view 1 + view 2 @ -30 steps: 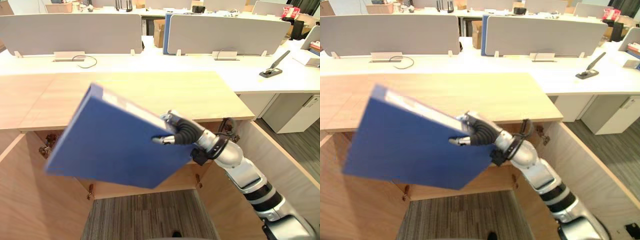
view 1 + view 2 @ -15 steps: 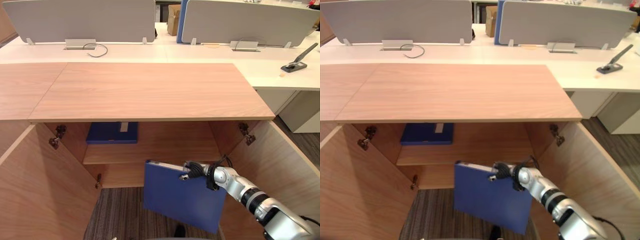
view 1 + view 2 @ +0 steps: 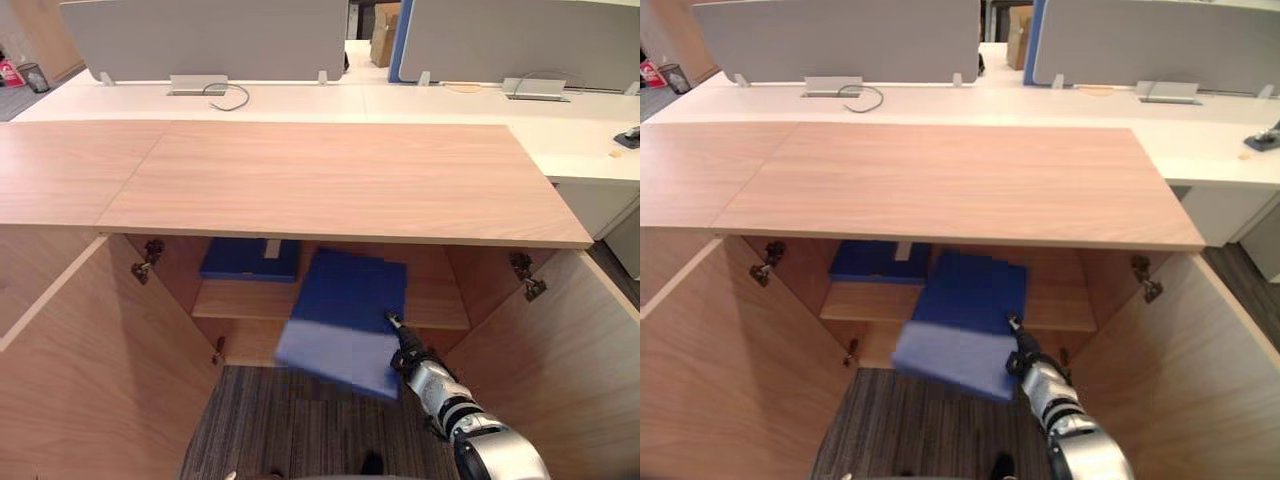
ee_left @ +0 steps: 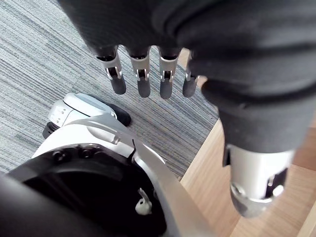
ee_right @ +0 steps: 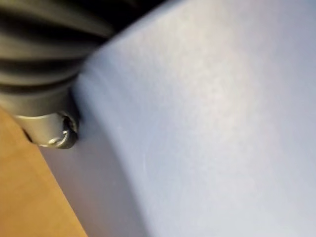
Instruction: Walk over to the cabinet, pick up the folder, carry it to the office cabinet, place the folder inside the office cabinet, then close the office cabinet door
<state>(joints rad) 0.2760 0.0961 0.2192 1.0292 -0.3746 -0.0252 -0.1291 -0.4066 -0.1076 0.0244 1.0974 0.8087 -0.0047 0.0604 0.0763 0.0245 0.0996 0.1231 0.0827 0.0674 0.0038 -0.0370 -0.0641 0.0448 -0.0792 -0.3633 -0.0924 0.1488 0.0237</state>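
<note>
Where the folder is: We see the blue folder (image 3: 345, 310) with its far end lying on the shelf (image 3: 440, 300) inside the office cabinet (image 3: 330, 175). Its near end sticks out past the shelf's front edge, over the carpet (image 3: 290, 420).

Right hand: Our right hand (image 3: 405, 350) is clamped on the folder's near right corner. One dark tip lies on top, and the rest is tucked below where we cannot see it. In the right wrist view the blue cover sits tight against the hand.

Why we hold it there: We think gripping the near corner lets the far end go in first and leaves room under the cabinet top.

Why it lies flat: The shelf is low, so a flat folder can slide in.

Second folder: A second folder (image 3: 245, 258) lies flat at the back left of the same shelf. Ours goes in just beside it, on the right, so the two do not bump.

Doors: The left door (image 3: 90, 370) and the right door (image 3: 570, 360) both stand wide open, which gives our arm space.

Left hand: Our left hand (image 4: 143, 74) hangs over the carpet with loose, straight fingers and holds nothing.

What is left: We judge the folder needs a push deeper before we let go, and the doors are not yet shut.
</note>
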